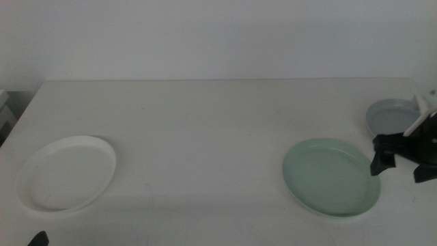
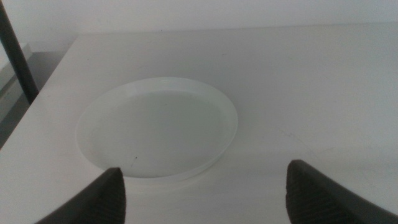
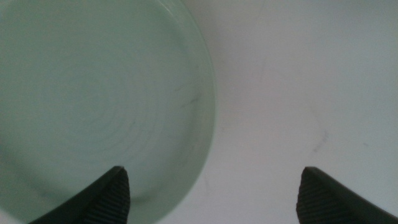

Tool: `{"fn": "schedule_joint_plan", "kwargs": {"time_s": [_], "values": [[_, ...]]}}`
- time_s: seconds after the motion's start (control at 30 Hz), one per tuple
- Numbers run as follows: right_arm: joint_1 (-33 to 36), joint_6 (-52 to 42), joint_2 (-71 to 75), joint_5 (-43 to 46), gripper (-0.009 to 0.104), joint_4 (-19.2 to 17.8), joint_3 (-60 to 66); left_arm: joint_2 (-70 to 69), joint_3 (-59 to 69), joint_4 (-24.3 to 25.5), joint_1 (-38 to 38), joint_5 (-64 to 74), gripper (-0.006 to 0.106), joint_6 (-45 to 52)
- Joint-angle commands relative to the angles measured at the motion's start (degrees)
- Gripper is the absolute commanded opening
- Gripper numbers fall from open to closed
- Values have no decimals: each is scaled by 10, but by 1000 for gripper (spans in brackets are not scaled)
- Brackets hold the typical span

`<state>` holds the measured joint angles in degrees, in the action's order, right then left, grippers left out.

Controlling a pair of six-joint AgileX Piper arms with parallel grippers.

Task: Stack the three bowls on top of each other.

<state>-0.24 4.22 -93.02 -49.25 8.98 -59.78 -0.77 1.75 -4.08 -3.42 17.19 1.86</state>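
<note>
The white bowl [image 1: 67, 173] lies at the table's left front, and the left wrist view shows this white bowl [image 2: 158, 126] just beyond my open left gripper [image 2: 205, 190]. The left gripper [image 1: 37, 240] waits at the bottom left edge of the middle view. The pale mint green bowl [image 1: 332, 176] sits at the right front. My right gripper [image 1: 397, 160] hovers at its right rim, open. In the right wrist view the green bowl's [image 3: 93, 93] rim runs between the spread jaws of the right gripper [image 3: 214, 193]. The grey bowl [image 1: 391, 115] rests behind the right arm, partly hidden by it.
The table [image 1: 205, 130] is a plain white surface with a pale wall behind it. A dark stand [image 2: 15, 53] and a lower shelf sit off the table's left edge.
</note>
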Motion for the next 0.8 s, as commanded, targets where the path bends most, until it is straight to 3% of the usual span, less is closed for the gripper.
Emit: {"fn": "schedule_joint_plan", "kwargs": {"time_s": [0.0,0.23,0.43,0.53,0.7,0.77], "values": [[-1,-9,-4,27,90,8,-19,-8,-3,-1,0,-46,86,-6],[-1,-16,-61,87,78,17,-19,-8,-3,-1,0,-46,86,-6],[-1,-28,-92,105,60,42,-19,-8,-3,-1,0,-46,86,-6],[-1,-29,-99,108,44,42,-19,-8,-3,-1,0,-46,86,-6],[-1,-29,-99,112,-2,38,-19,-8,-3,-1,0,-46,86,-7],[-1,-28,-97,109,-1,38,-19,-8,-3,-1,0,-46,86,-7]]}}
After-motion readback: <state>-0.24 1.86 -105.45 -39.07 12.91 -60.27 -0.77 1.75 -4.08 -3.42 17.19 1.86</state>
